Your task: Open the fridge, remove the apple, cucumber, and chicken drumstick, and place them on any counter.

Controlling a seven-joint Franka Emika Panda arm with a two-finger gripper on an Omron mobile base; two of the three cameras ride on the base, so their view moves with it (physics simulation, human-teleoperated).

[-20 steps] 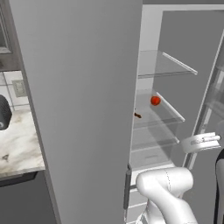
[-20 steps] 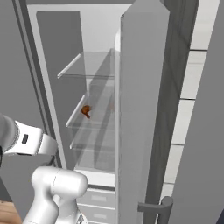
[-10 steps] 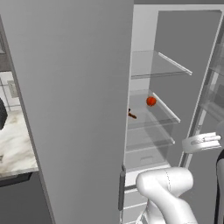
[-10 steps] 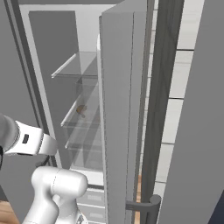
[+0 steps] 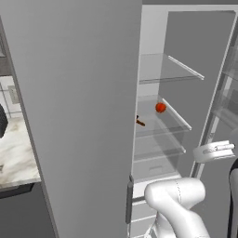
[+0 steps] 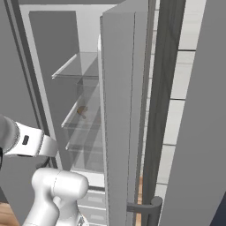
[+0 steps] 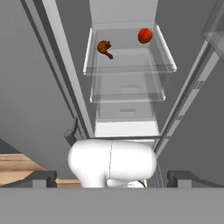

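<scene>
With the fridge (image 5: 83, 116) door swung open, I see the apple (image 7: 145, 35) at one o'clock and the chicken drumstick (image 7: 104, 47) at eleven on a glass shelf (image 7: 129, 65); my empty hand (image 7: 112, 177) stands wide, reaching in next.

One fridge (image 5: 79, 93) stands open. Inside it, one apple (image 7: 145, 35) and one chicken drumstick (image 7: 104, 48) lie apart on the same glass shelf (image 7: 131, 65). Three glass shelves can be counted in the fridge from the left base view, that one in the middle. One marble bench (image 5: 16, 153) lies left of the fridge.
</scene>
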